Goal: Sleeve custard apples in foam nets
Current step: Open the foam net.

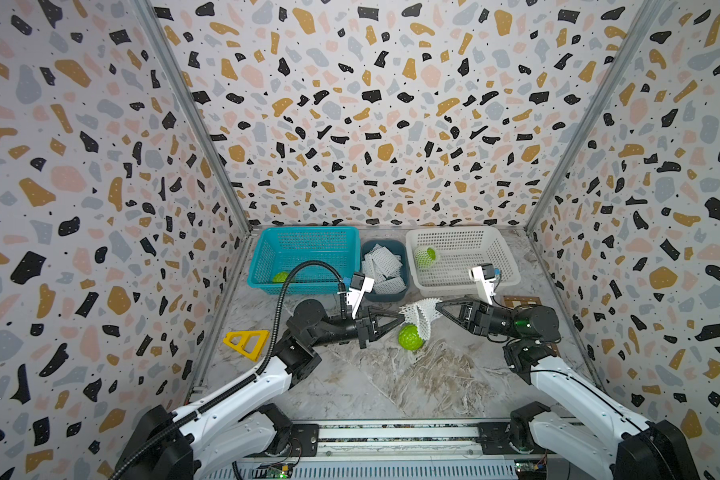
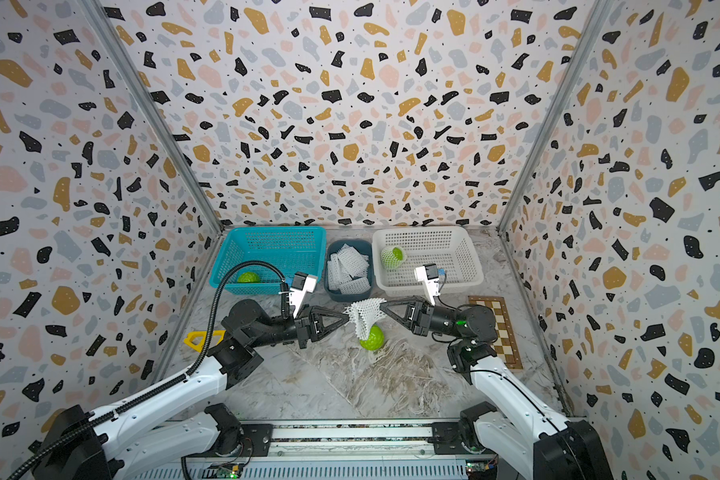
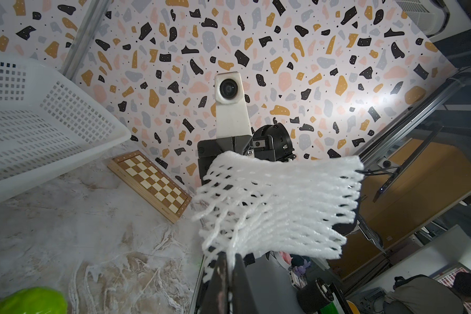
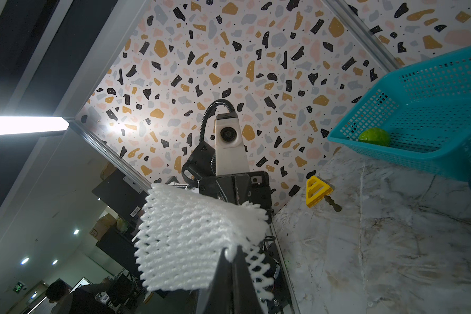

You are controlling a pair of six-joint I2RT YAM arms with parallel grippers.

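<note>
A white foam net (image 1: 418, 316) hangs stretched between my two grippers above the table's middle. My left gripper (image 1: 403, 318) is shut on one edge of the net (image 3: 278, 201), and my right gripper (image 1: 436, 306) is shut on the opposite edge (image 4: 191, 239). A bare green custard apple (image 1: 411, 337) sits on the table right under the net's hanging end. Another custard apple (image 1: 280, 277) lies in the teal basket (image 1: 308, 230). A third, wrapped in a net (image 1: 426, 257), rests in the white basket (image 1: 504, 257). Spare foam nets (image 1: 382, 270) fill a dark blue bin.
The teal basket, the dark blue bin (image 1: 385, 296) and the white basket stand in a row along the back wall. A yellow triangular piece (image 1: 247, 343) lies at the left wall. A wooden chessboard (image 2: 497, 328) lies at the right, behind my right arm.
</note>
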